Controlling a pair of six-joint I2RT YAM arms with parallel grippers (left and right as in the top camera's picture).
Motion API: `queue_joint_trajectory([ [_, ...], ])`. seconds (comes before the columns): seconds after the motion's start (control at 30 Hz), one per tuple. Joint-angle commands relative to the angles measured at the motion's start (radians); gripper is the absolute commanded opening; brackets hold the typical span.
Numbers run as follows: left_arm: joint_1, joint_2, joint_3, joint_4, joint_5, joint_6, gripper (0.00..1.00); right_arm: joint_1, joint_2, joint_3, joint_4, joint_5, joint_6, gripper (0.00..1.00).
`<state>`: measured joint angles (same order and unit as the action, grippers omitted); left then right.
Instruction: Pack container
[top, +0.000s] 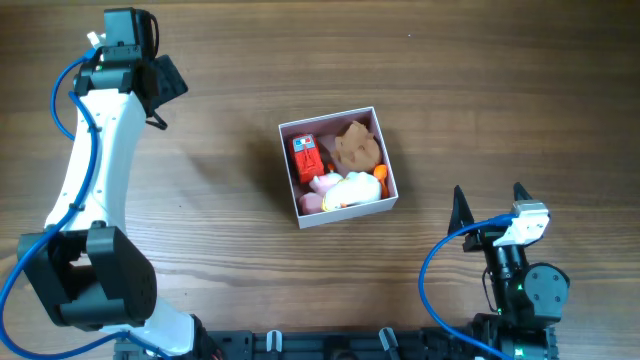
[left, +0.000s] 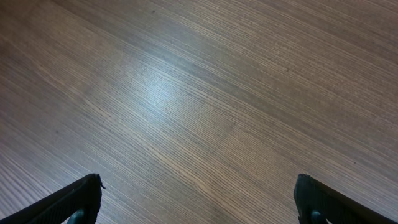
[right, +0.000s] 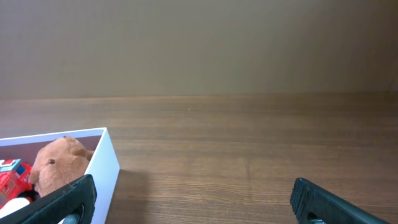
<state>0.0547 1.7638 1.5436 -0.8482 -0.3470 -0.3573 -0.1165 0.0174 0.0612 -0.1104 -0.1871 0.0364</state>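
Observation:
The container (top: 349, 213), a small square white box with a pink inside, sits mid-table. It holds a red toy (top: 306, 155), a brown plush (top: 356, 148), a pink toy (top: 323, 184), a white toy (top: 352, 190) and an orange piece (top: 381, 173). In the right wrist view its white wall (right: 107, 168) shows at lower left with the brown plush (right: 57, 163) and the red toy (right: 9, 177) inside. My left gripper (top: 165, 85) is open and empty at the far left, over bare wood (left: 198, 186). My right gripper (top: 490, 197) is open and empty, to the right of the container (right: 193, 193).
The wooden tabletop (top: 480, 80) surrounds the box. Blue cables run along both arms. A dark rail lies along the front edge (top: 330, 345).

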Motion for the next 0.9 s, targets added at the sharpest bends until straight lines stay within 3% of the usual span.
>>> queue_joint_trajectory([
  [0.0,0.003,0.004,-0.008,0.0,-0.009,0.009,1.0,0.005,-0.007,-0.005,0.005,-0.016,-0.01,1.0],
  [0.7,0.003,0.004,-0.008,-0.004,0.026,0.009,1.0,0.005,-0.007,-0.005,0.005,-0.016,-0.01,1.0],
  [0.87,-0.005,-0.019,-0.008,0.109,0.081,0.009,1.0,0.005,-0.007,-0.005,0.005,-0.016,-0.01,1.0],
])
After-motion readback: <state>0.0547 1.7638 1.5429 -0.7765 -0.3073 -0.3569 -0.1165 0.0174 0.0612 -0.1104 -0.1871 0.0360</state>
